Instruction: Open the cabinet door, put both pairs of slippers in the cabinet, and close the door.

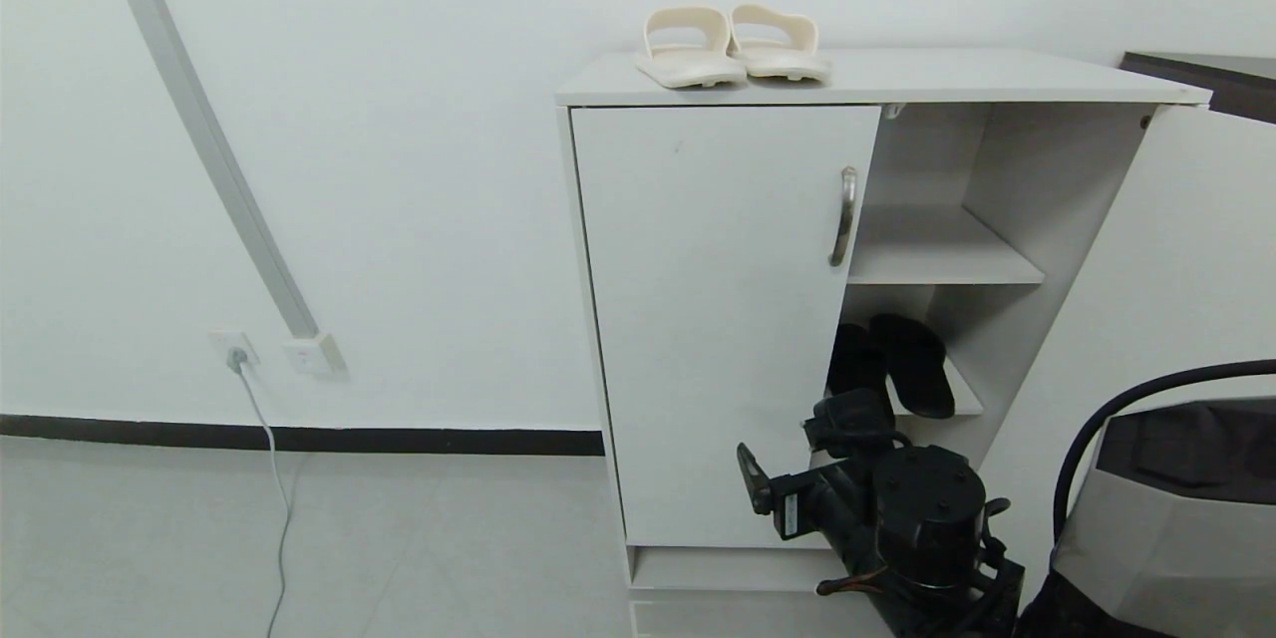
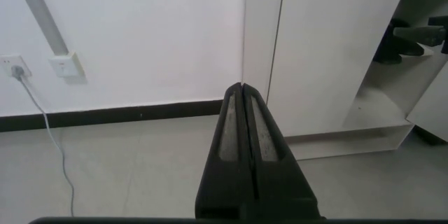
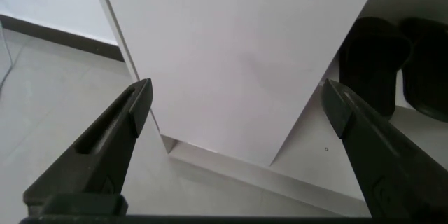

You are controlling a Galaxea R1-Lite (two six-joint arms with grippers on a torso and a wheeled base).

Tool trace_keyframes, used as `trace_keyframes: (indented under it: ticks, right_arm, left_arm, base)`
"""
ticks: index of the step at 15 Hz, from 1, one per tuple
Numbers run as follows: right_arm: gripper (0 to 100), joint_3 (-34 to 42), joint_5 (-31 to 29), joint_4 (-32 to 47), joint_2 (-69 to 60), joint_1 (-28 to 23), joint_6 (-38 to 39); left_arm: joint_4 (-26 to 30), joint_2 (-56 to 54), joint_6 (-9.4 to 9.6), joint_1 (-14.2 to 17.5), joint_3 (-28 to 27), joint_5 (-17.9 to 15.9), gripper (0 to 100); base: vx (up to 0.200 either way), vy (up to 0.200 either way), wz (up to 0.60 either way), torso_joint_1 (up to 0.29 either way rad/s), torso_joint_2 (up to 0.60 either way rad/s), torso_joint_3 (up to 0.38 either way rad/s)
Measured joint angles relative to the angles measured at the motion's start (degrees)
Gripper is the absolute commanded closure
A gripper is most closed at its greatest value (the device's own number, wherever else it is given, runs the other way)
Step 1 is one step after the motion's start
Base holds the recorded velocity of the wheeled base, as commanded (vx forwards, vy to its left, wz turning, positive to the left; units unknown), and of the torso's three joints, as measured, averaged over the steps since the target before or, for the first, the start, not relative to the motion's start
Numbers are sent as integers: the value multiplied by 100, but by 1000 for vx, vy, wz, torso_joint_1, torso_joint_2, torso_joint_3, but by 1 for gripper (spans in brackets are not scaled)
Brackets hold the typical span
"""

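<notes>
The black slippers [image 1: 897, 364] lie on the cabinet's lower shelf [image 1: 962, 399], while the cream slippers [image 1: 733, 45] sit on the cabinet top [image 1: 997, 75]. The right gripper [image 3: 236, 91] hangs low before the closed door [image 1: 718, 319] with its fingers spread and empty. The left gripper [image 2: 241, 98] has its fingers clenched on nothing. A high reach may shove the cream pair off, or the arm may bump the open door [image 1: 1176, 269].

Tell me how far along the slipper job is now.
Done: the right door stands open and the black slippers lie on the lower shelf. In hand: nothing; the right gripper hangs open low before the cabinet, the left gripper is shut, empty. Left: the cream slippers on top go inside, then the door closes.
</notes>
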Motion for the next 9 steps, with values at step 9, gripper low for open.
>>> trace_keyframes:
  ticks: [9]
  right_arm:
    - [0, -2, -2, 5, 16, 0, -24]
  left_arm:
    - [0, 0, 0, 0, 0, 0, 100]
  base:
    - [0, 0, 0, 60, -334, -277]
